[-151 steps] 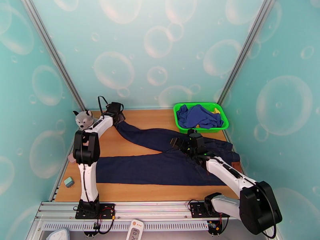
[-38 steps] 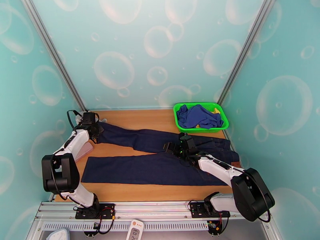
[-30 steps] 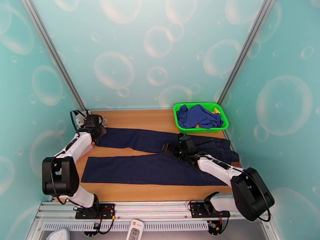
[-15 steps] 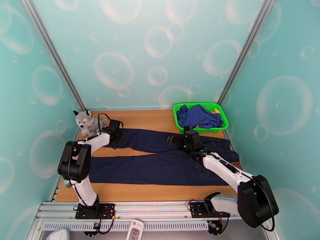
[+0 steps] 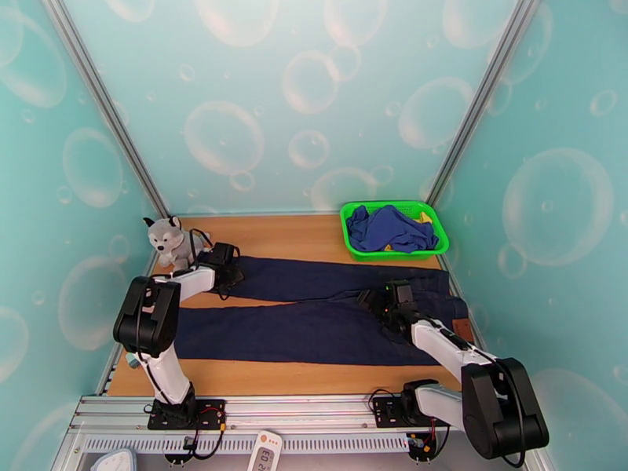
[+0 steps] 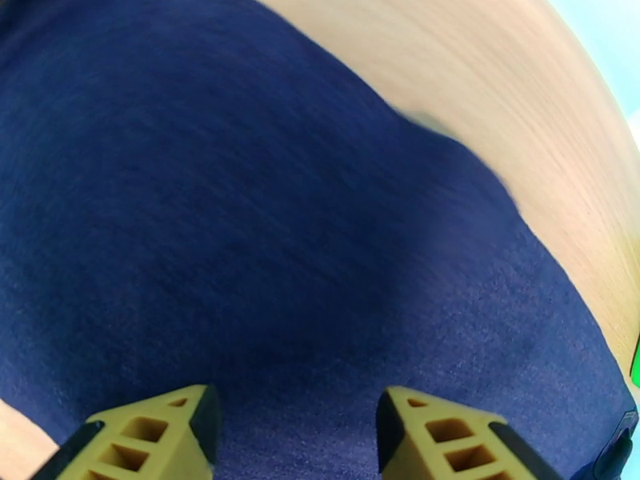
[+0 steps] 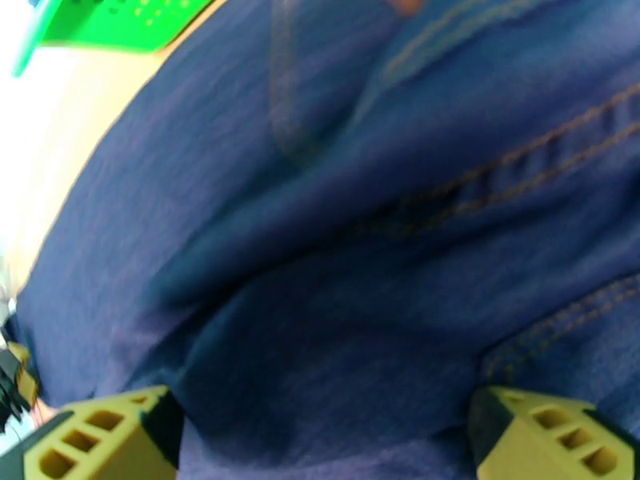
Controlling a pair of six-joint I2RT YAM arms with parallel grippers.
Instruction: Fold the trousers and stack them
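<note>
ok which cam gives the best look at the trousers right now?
Top external: it shows the whole trousers, both legs laid out leftward across the table, waist at the right. Left wrist gives plain navy leg cloth close up; right wrist gives blurred cloth with orange seam stitching.

Matt, finely woven cloth of the long dark navy denim trousers (image 5: 314, 331), smooth light wooden counter (image 5: 290, 229), glossy green perforated plastic basket (image 5: 396, 255), fuzzy grey plush toy dog (image 5: 166, 237).
</note>
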